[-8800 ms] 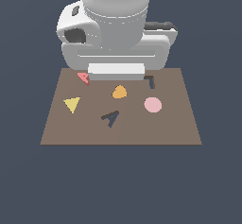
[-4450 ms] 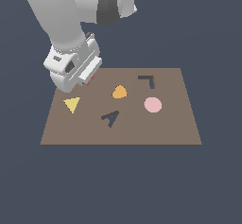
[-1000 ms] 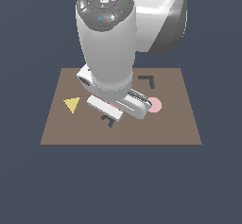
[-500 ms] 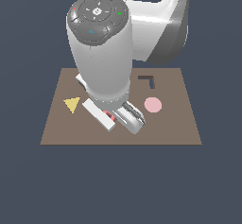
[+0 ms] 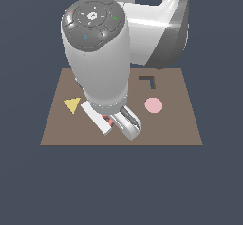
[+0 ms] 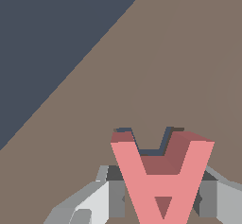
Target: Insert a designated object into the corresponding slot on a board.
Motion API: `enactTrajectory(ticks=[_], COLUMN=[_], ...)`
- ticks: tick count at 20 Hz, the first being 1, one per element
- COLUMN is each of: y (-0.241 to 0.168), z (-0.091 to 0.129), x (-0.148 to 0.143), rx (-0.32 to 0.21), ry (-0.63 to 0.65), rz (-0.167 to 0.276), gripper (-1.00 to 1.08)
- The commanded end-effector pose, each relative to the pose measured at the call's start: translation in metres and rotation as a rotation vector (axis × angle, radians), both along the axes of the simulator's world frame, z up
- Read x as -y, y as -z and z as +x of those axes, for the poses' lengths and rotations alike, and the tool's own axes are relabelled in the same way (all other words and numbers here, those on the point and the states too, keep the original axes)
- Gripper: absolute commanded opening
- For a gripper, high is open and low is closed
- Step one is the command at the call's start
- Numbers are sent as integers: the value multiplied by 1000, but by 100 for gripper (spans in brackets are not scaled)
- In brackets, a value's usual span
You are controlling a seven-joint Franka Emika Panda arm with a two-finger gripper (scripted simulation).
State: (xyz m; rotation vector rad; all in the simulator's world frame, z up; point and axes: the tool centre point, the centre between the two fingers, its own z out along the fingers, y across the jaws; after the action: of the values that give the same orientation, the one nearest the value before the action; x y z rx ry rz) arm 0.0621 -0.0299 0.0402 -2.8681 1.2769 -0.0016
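- I see the gripper pinching the red-pink A-shaped piece between its fingers, low over the board.
- In the wrist view, the dark slot shows just behind the piece's legs, nearly aligned.
- My judgement: I lower straight, keep the outline matched, and release only once the piece is seated flush.

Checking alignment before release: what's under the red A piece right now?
In the wrist view, dark slot edges peek out past the legs of the red A piece, on the board. The gripper holds the piece; the rest of the slot is covered.
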Motion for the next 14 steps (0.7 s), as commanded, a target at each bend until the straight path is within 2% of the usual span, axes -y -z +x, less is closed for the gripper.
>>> enactTrajectory(ticks=[1, 11, 12, 14], y=[0, 10, 10, 10], z=[0, 0, 0, 0], x=[0, 0, 0, 0], rx=[0, -1, -1, -1], ry=[0, -3, -3, -3], rz=[0, 1, 1, 1], gripper=[-100, -100, 100, 100])
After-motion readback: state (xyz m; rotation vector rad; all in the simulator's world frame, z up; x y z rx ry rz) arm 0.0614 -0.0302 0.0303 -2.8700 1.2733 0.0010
